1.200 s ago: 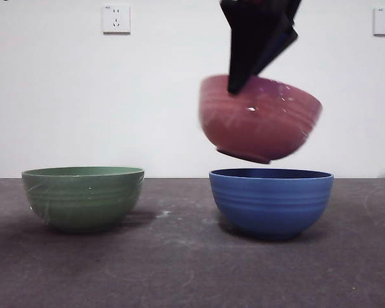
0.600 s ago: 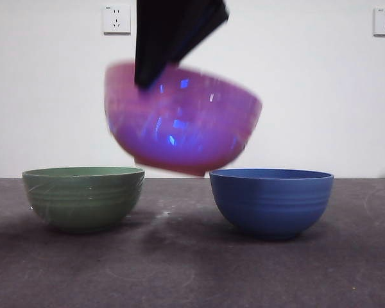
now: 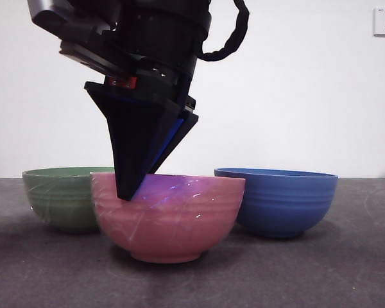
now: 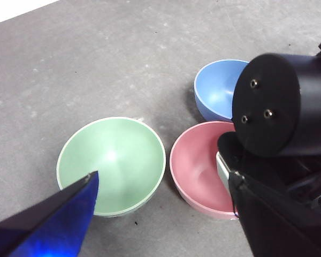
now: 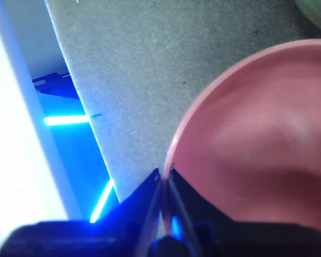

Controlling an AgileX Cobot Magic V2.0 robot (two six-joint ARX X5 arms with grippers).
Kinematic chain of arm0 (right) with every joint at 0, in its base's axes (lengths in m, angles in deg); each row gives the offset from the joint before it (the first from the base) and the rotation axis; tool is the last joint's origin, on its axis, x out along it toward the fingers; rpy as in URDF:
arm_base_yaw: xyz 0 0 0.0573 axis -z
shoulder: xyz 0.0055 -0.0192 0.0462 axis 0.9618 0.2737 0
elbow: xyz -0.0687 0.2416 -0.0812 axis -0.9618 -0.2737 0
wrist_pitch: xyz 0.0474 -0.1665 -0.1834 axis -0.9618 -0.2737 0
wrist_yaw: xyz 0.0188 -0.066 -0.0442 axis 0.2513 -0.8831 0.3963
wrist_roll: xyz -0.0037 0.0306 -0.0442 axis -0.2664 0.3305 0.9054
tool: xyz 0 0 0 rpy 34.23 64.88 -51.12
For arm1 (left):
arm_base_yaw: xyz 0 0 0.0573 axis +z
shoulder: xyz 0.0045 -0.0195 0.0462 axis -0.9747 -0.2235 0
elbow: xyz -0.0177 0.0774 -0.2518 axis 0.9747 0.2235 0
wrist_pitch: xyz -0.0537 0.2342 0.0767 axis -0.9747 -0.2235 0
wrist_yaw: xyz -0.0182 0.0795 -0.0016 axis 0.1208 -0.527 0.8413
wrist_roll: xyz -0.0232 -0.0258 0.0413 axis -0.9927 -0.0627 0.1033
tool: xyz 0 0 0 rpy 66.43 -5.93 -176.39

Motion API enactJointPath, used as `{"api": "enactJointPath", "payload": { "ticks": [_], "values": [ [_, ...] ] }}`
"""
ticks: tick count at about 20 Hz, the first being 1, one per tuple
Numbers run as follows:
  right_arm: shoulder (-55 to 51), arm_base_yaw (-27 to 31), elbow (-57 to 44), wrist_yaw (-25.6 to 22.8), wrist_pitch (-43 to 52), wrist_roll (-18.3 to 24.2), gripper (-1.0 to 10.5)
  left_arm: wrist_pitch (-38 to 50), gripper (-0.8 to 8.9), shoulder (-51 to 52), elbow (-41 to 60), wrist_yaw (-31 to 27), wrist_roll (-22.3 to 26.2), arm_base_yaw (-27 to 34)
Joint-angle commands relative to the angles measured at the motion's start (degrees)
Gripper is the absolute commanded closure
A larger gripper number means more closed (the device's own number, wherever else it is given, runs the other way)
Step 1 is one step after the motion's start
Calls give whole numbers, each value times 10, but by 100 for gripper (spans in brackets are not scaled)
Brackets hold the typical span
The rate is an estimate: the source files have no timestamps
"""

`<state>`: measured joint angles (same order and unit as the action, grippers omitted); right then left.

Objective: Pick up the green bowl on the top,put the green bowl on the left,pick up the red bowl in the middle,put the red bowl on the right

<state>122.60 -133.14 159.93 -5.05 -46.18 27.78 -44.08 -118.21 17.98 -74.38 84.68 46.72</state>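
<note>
My right gripper [image 5: 166, 174] has its jaws clamped on the rim of the red bowl [image 3: 170, 215], one jaw inside the wall and one outside, and the rim is pinched thin between them in my right wrist view. From the front, that gripper [image 3: 129, 192] comes down from above as a big dark wedge, its tip sitting right at the bowl's near-left rim. The red bowl [image 5: 257, 144] is upright and its base looks to be on the table [image 3: 308, 276]; there's a dark shadow tight under its foot, though I can't say for certain that it bears full weight. It sits nearest the front camera, between the other two bowls and forward of them.

Behind it on one side is the green bowl [image 3: 54, 196], upright on the table, partly covered from the front by the red one. On the other side stands the blue bowl [image 3: 285, 202], also upright. My left wrist view looks down on all three: green bowl [image 4: 111, 165] open and empty, red bowl [image 4: 200, 168] just beside it with a narrow strip of table between, and blue bowl [image 4: 219, 88] close beside the red one, partly hidden by my right arm.

My left gripper [image 4: 160, 209] hangs high above the table, jaws wide apart, holding nothing.
</note>
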Motion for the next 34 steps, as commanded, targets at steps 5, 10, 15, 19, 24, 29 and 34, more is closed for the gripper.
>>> {"api": "enactJointPath", "payload": {
  "ticks": [5,10,15,19,24,29,34],
  "values": [
    [-17,1,0,0,6,3,689,8,409,1,0,-18,-3,2],
    [-126,24,0,-2,27,3,698,18,409,1,-1,-16,-3,2],
    [-262,121,0,0,31,3,889,34,527,1,-1,-9,-2,2],
    [-341,214,-2,15,31,-19,964,46,823,1,-1,31,14,2],
    [-440,298,-108,37,131,-70,964,51,823,2,1,32,31,17],
    [-571,344,-317,-26,281,-143,963,70,823,51,63,56,25,77],
    [-676,346,-429,-64,334,-179,942,112,816,335,227,16,23,224]
  ]
}}
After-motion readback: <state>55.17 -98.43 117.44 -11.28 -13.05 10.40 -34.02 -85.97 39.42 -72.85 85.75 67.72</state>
